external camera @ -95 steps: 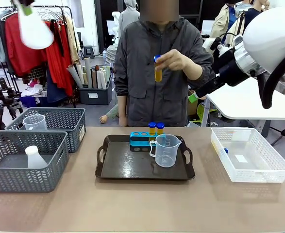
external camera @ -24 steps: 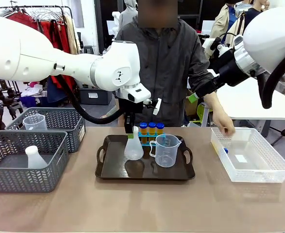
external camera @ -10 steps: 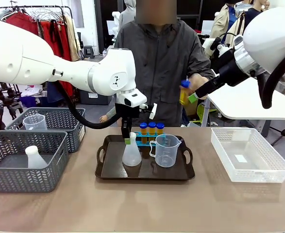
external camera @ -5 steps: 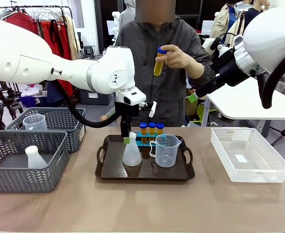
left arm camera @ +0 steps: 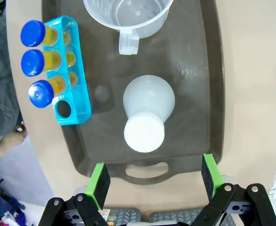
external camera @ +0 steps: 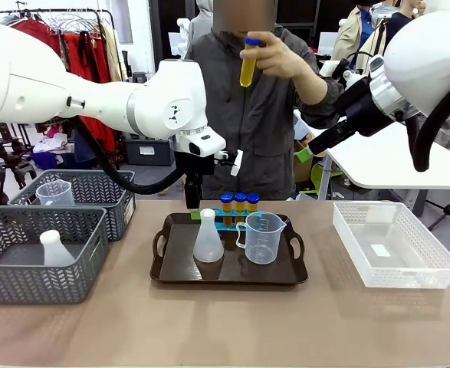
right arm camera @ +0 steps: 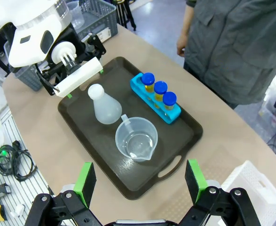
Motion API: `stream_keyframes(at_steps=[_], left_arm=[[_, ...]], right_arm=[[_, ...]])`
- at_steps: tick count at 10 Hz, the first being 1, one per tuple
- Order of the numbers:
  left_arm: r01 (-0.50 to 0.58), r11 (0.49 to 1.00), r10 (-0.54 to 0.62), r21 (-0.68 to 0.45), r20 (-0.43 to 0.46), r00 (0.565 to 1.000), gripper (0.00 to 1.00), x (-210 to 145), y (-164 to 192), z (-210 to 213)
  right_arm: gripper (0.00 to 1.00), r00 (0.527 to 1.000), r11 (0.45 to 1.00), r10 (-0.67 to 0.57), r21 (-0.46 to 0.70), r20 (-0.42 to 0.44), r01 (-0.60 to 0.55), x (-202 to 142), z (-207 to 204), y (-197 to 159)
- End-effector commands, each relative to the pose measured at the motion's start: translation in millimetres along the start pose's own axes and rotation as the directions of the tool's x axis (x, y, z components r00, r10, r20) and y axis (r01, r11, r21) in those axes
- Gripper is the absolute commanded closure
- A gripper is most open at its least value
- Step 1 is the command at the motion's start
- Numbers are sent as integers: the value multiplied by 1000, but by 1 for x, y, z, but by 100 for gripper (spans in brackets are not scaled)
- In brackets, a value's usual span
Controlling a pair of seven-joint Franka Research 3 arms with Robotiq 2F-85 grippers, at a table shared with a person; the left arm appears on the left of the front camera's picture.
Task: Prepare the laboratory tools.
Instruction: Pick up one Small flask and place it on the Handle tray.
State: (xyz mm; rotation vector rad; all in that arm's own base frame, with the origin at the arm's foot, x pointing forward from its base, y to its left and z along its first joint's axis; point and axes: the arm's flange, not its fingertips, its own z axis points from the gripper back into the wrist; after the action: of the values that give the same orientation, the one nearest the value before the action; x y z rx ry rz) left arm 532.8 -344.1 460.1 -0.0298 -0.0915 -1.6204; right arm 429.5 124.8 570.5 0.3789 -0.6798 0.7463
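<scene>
My left gripper (left arm camera: 152, 181) hangs spread wide, empty, over the tray's left end, beside the standing flask. Beaker (left arm camera: 128, 16) beyond it, rack (left arm camera: 65, 75) with three tubes (left arm camera: 36, 61) off to one side. Right gripper (right arm camera: 140, 181) is also spread, high, off to the right of the tray; a person's hand (external camera: 274, 54) holds the fourth tube (external camera: 249, 61).

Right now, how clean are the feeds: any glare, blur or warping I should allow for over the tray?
Front view: even light, sharp, soft shadows under the flask and beaker. Left wrist view: crisp, wide-angle bend at the tray edges, faint sheen on its floor. Right wrist view: sharp, no glare on the tube rack.
</scene>
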Motion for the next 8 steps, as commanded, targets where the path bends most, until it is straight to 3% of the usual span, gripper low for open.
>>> stream_keyframes(at_steps=[1,2,8], left_arm=[[7,1000,-7,-1,30,1000,0,-11,-11,3],[-31,999,31,13,-7,999,0,-9,-14,6],[-4,1000,4,-2,-1,1000,0,1,-2,-1]], right_arm=[[0,1000,1000,0,17,20,0,0,0,-1],[0,1000,1000,0,17,20,0,0,0,-1],[0,1000,1000,0,17,20,0,0,0,-1]])
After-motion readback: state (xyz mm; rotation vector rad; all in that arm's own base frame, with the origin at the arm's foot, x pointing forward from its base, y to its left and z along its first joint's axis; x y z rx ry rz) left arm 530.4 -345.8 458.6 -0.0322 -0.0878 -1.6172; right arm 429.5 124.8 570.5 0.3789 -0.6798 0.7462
